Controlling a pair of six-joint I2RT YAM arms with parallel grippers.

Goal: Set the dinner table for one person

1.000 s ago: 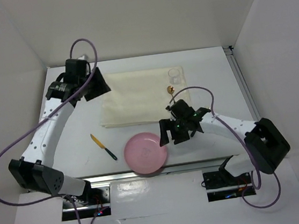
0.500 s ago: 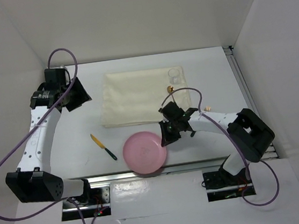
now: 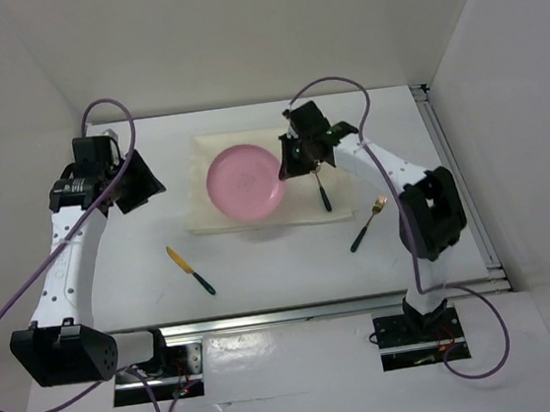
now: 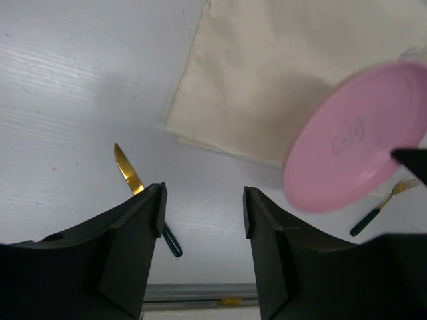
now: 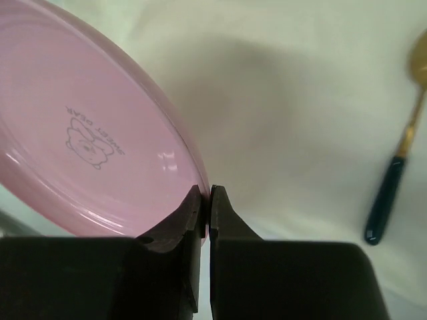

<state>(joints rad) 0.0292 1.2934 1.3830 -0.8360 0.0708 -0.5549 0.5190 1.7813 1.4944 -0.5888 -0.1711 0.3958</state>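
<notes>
The round pink plate [image 3: 243,183] hangs tilted over the cream cloth [image 3: 227,216] on the white dinner table [image 3: 133,272]. My right gripper [image 3: 285,162] is shut on its right rim; the right wrist view shows the fingers [image 5: 207,203] pinching the plate's edge [image 5: 87,133] above the cloth [image 5: 300,80]. My left gripper [image 3: 145,184] is open and holds nothing, over bare table left of the cloth. In the left wrist view its fingers [image 4: 203,200] frame the table, with the plate [image 4: 350,143] to the right.
A gold knife with a dark handle [image 3: 190,270] lies near the front left, also seen as the knife [image 4: 130,175]. A spoon [image 3: 321,191] lies at the cloth's right edge, and a fork [image 3: 368,222] on the table beyond it. A metal rail [image 3: 297,313] runs along the front.
My right gripper shut on the plate's rim at the table's front edge and carried it back over the cloth. The left arm drew back to the left.
</notes>
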